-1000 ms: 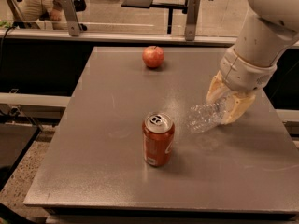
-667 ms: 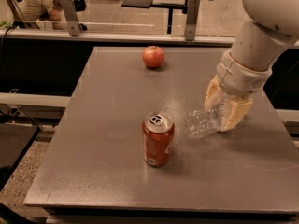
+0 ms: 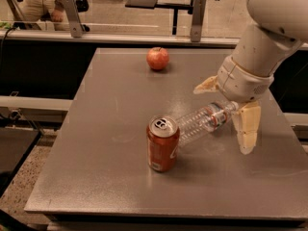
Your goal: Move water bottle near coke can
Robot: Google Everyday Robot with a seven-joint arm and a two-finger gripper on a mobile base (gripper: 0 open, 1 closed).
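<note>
The water bottle (image 3: 199,121) is clear and ribbed with a thin label band. It lies on its side on the grey table (image 3: 110,129). One end rests right beside the coke can (image 3: 162,144); the other end lies between my fingers. The coke can is red-orange with a silver top and stands upright near the table's front centre. My gripper (image 3: 221,121) hangs over the bottle's right end, with its cream fingers (image 3: 246,129) spread wide apart on either side of the bottle. The gripper is open.
A red apple (image 3: 158,58) sits at the back of the table. The table's right edge runs just past my arm (image 3: 262,47). A rail with glass panels (image 3: 120,35) runs behind the table, with chairs and desks beyond it.
The gripper moved left toward the can and its fingers spread apart. The bottle, held tilted in the gripper before, now lies on the table with its end by the can.
</note>
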